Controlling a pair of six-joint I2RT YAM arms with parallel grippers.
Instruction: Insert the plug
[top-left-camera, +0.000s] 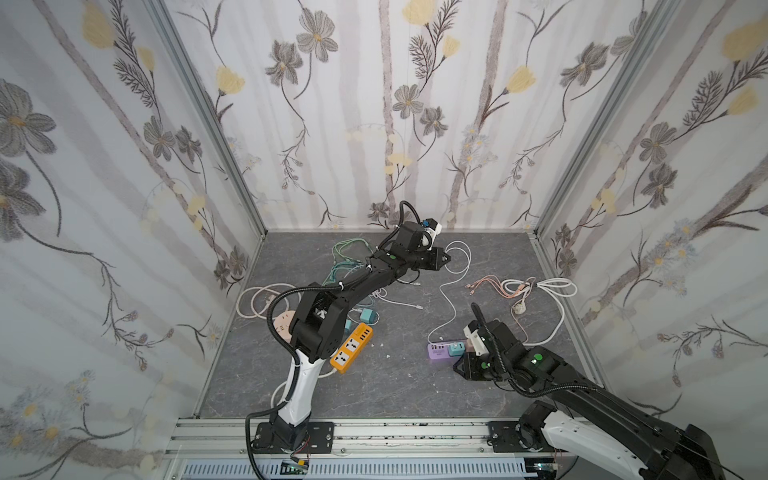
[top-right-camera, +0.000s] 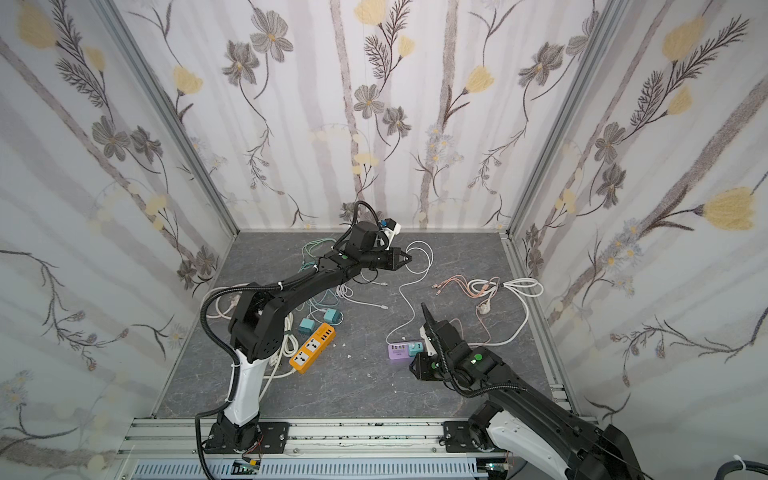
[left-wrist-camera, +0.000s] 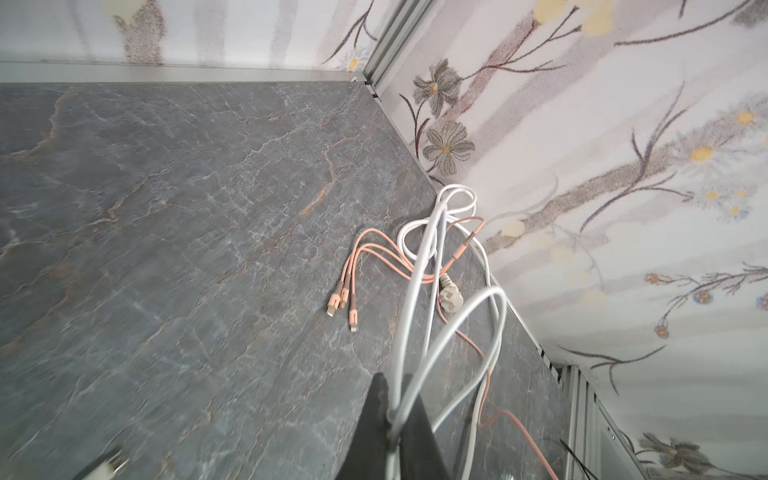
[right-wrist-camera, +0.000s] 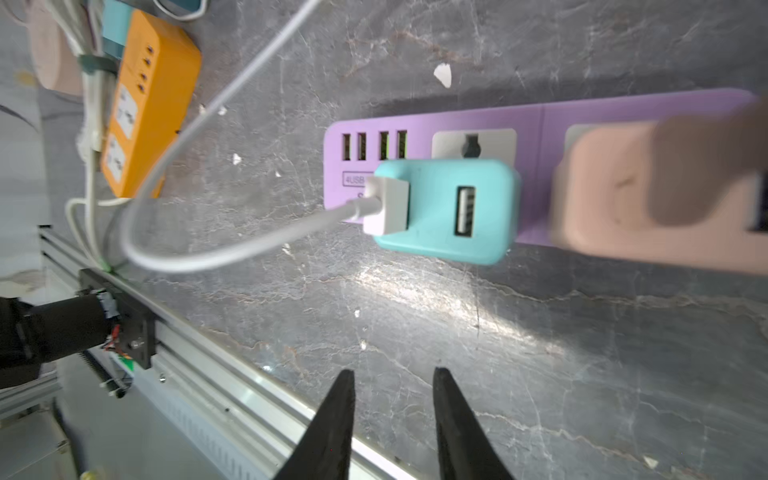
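Right claw (right-wrist-camera: 392, 372): fingers parted, empty, near the teal square charger plug (right-wrist-camera: 449, 212), which sits seated in the purple plastic power strip (right-wrist-camera: 540, 120) near the table's (right-wrist-camera: 540, 332) front edge. Left claw (left-wrist-camera: 397, 399), near the back edge, clenches the thin white cable (left-wrist-camera: 419, 266), probably holding slack off the plug.

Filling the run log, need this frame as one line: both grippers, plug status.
left gripper: shut on white cable | right gripper: open, empty, near purple power strip | teal adapter: on strip

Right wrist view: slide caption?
Teal USB adapter with white cable seated in purple power strip; right gripper empty, jaws apart.
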